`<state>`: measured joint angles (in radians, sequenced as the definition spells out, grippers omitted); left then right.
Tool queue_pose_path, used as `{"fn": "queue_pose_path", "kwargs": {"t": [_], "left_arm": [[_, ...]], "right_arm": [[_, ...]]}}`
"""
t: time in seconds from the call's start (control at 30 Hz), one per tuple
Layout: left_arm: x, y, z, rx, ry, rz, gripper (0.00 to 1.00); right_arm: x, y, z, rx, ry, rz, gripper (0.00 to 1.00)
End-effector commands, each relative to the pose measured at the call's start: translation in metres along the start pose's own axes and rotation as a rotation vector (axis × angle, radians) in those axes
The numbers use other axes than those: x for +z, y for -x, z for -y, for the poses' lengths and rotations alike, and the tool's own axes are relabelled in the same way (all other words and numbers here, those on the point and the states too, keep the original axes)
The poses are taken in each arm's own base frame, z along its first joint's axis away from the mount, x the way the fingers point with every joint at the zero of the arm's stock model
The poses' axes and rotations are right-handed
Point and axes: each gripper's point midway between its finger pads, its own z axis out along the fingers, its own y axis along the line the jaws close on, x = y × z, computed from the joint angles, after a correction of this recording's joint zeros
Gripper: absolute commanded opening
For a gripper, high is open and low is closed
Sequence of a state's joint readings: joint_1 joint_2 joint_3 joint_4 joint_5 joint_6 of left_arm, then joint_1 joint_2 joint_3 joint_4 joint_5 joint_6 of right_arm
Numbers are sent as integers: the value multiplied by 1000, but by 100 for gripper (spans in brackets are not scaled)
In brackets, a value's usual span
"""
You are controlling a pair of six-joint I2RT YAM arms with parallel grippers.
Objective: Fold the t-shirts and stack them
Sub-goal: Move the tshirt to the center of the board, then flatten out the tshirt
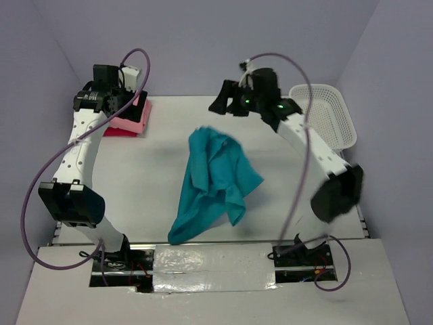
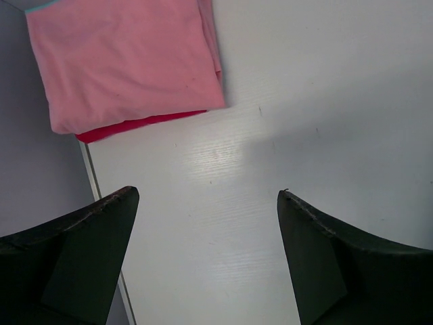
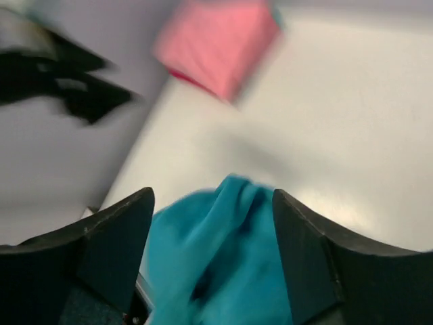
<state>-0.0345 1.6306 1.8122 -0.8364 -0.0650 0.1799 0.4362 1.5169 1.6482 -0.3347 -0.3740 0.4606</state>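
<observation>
Top external: teal-blue shirt (image 1: 215, 177) bunched and rumpled mid-table (image 1: 128, 183), its top edge just short of the right gripper (image 1: 223, 103). Right wrist view is blurred; jaws apart, teal cloth between them, apparently not pinched. Left gripper (image 2: 206, 191) spread wide over bare table, beside the folded pink shirt (image 2: 128, 61) lying on the red shirt (image 2: 135, 125). Risk: the bunched cloth may settle twisted, so any fold starts crooked; a careless reach could drag the stack. White basket (image 1: 331, 118): nothing visible inside
</observation>
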Motion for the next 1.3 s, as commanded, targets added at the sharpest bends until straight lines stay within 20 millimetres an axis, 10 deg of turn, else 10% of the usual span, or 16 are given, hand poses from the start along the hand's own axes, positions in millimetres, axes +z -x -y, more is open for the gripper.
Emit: {"fn": "queue_pose_path", "kwargs": {"t": [0.0, 0.13, 0.27, 0.3, 0.43, 0.6, 0.9, 1.03, 1.13, 1.27], "left_arm": [[-2, 3, 7, 7, -31, 27, 96], [1, -16, 33, 54, -156, -8, 92], [4, -83, 99, 262, -327, -124, 87], [-6, -92, 111, 299, -358, -114, 86], [-23, -175, 192, 502, -563, -220, 84], [-19, -216, 231, 670, -553, -283, 90], [-17, -293, 246, 830, -626, -467, 89], [-4, -294, 239, 829, -555, -470, 45], [5, -280, 235, 777, -542, -458, 0], [40, -196, 174, 495, -398, -360, 0]], "right_arm": [[41, -95, 94, 184, -240, -360, 83], [46, -131, 145, 143, -405, -465, 93], [28, -142, 136, 110, -364, -423, 98], [18, -172, 139, 134, -354, -484, 94], [-8, -225, 138, 159, -382, -580, 16], [-34, -263, 182, 158, -609, -641, 66], [-61, -324, 219, 152, -773, -831, 74], [-65, -349, 214, 147, -769, -880, 51], [-59, -359, 211, 172, -731, -902, 0], [-63, -332, 220, 204, -775, -794, 0]]}}
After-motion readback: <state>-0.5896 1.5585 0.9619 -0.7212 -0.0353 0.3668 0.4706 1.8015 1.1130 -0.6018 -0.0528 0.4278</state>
